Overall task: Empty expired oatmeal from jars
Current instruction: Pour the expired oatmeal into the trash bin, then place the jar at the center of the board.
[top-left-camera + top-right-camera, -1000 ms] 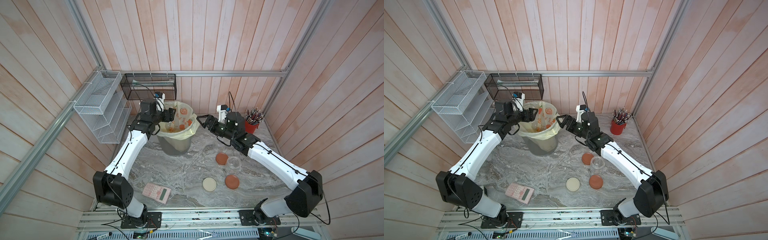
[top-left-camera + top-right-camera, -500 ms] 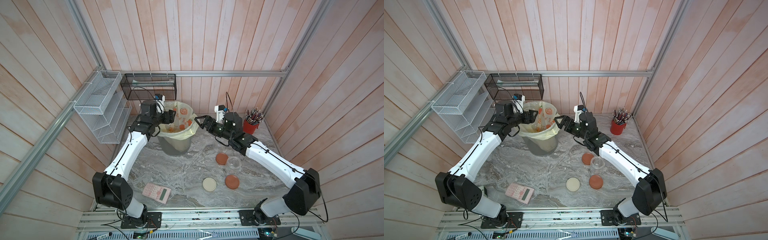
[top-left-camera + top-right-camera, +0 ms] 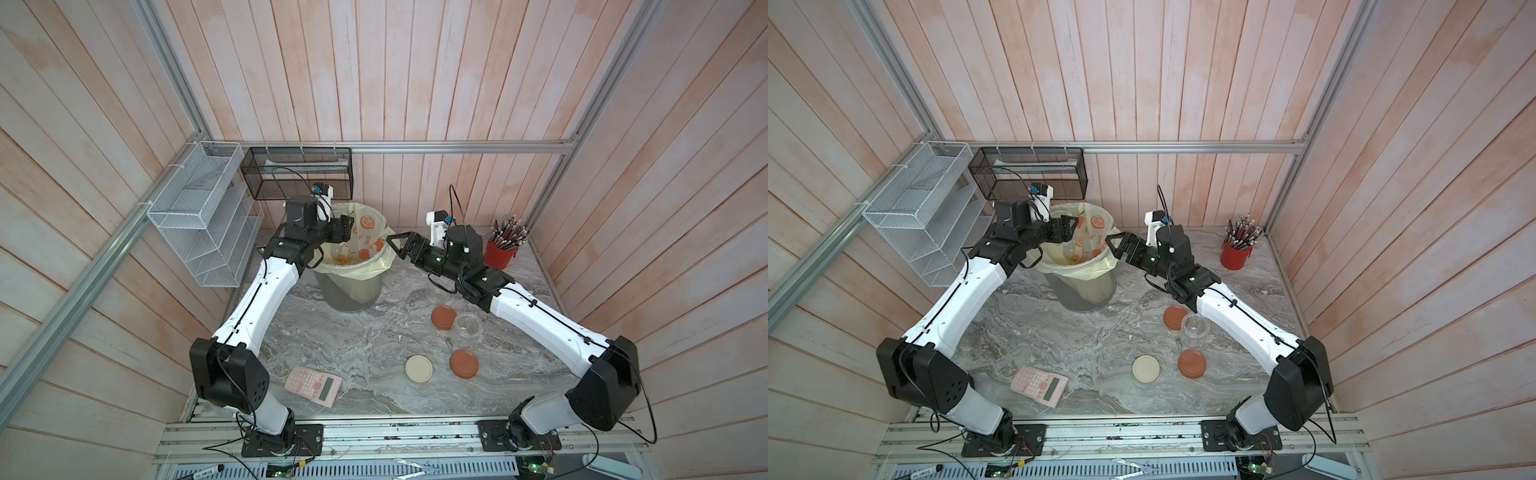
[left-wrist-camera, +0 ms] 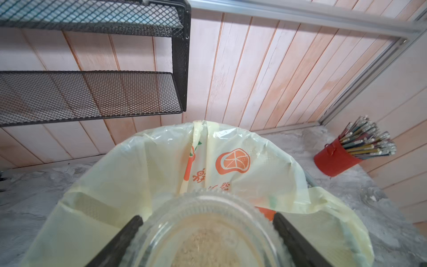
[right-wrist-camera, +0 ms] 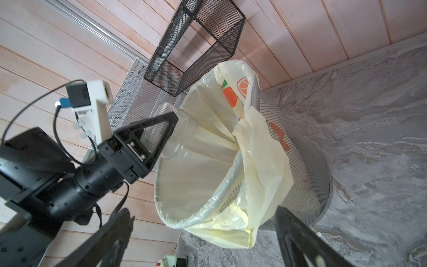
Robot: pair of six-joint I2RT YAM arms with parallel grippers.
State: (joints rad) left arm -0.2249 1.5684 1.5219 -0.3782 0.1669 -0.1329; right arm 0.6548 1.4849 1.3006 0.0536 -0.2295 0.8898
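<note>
Left gripper [image 3: 345, 230] is clamped on an emptied jar [image 4: 208, 205], just over the bin [image 3: 351, 291]. I'd move it away and set it down gently, keeping it clear of the bin rim. Right gripper [image 3: 395, 247] is open, empty, beside the bin.

A robot test cell, probably in a lab, dressed as a home desk corner: plank walls [image 3: 415, 83] on an aluminium frame [image 3: 415, 146], marble-look table [image 3: 353, 332], arms [image 3: 266, 299] bolted to a rail [image 3: 395, 434], mesh racks [image 3: 199, 216], pencil cup [image 3: 500, 253], calculator [image 3: 313, 384].

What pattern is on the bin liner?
Pale yellow bin liner with orange fruit prints, clearest in left wrist view.
</note>
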